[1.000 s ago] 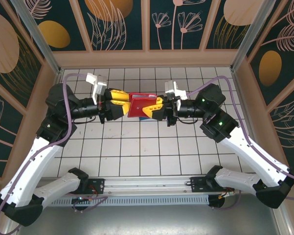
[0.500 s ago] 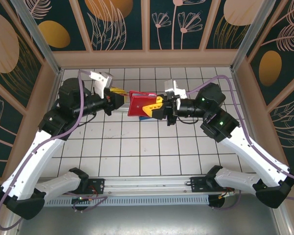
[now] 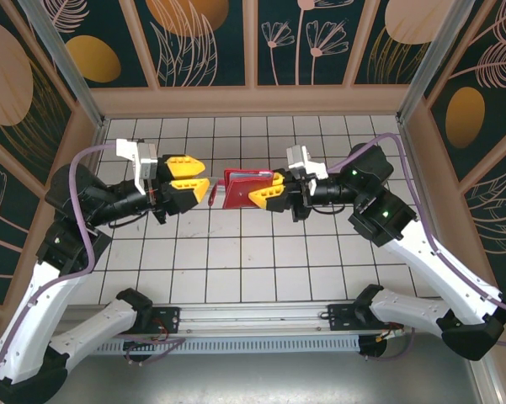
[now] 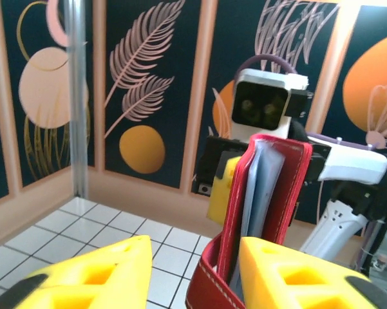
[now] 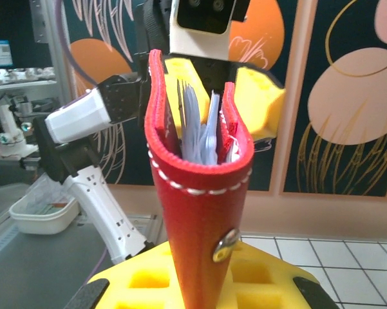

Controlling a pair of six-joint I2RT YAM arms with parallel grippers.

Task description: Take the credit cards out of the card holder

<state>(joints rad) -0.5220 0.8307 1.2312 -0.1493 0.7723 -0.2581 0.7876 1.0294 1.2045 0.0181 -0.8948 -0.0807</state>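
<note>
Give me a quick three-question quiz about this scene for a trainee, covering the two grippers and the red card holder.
1. True or false: the left gripper is clamped on the red card holder.
2. Which one grips the card holder? A) left gripper B) right gripper C) both
3. Fill in: the card holder is held ___ the table, not lying on it.
Key: 1 false; 2 B; 3 above.

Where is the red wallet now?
Top view: the wallet is at the far middle, gripped by the right hand, the left hand just left of it.
</note>
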